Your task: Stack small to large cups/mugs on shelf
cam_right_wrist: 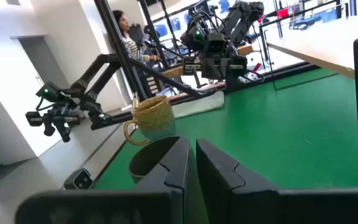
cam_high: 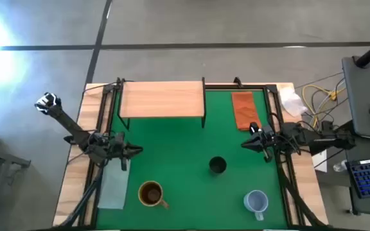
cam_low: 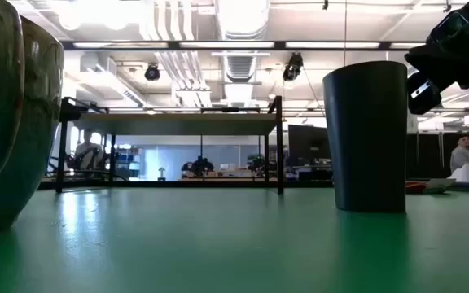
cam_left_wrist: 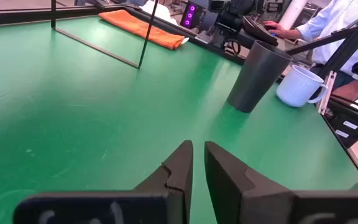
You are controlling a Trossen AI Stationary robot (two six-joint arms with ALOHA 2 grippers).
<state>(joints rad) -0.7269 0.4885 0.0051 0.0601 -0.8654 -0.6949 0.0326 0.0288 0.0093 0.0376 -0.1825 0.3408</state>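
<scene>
The light wooden shelf stands on thin black legs at the far side of the green mat. The small black cup stands upright on the mat; it also shows in the low view and the left wrist view. The brown-mustard mug stands near the front left and shows in the right wrist view. The pale blue-grey mug stands near the front right. My left gripper is shut and empty at the mat's left side. My right gripper is shut and empty at the right, above and beside the black cup.
An orange cloth lies right of the shelf. A pale cloth lies on the mat's left edge. Black frame rails run along the mat's sides. A person sits beyond the table's right side. Bare mat lies between the grippers.
</scene>
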